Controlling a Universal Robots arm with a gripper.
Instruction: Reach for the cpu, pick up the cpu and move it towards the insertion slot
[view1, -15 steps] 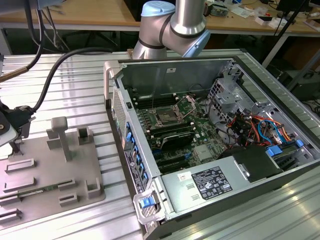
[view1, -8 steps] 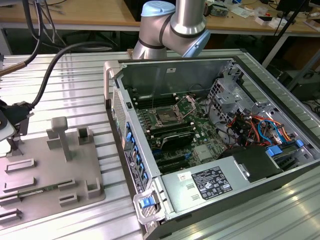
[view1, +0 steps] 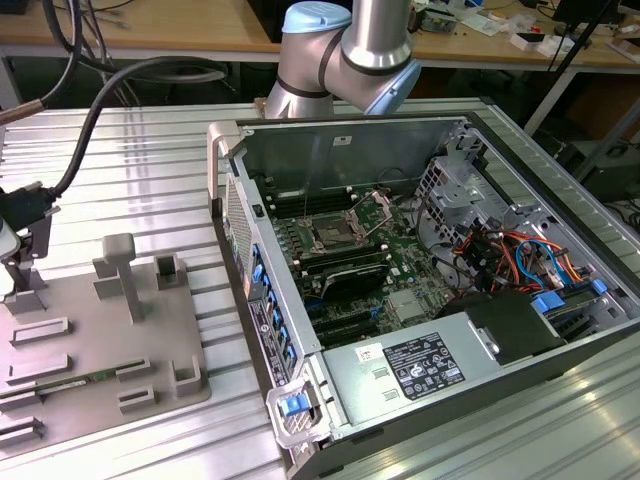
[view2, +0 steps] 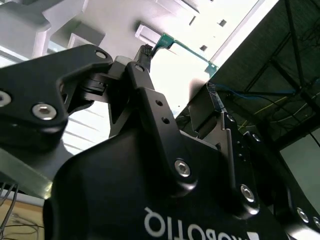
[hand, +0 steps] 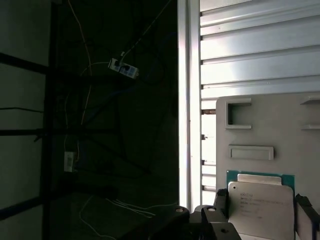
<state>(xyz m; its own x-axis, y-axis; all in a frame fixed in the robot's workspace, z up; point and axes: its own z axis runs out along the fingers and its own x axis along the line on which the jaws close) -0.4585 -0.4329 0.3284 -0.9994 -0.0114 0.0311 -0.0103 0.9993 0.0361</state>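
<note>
The ribbed metal table (view1: 150, 140) bears a grey fixture plate (view1: 150, 330) and open computer case (view1: 340, 150).

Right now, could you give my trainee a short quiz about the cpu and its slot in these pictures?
1. True or false: the cpu already sits in the insertion slot.
2. Where is the insertion slot? A) in a drawer B) inside the open computer case C) on a shelf
3. In the first wrist view, what colour is the cpu's thin rim?
Key: 1 false; 2 B; 3 green.
</note>
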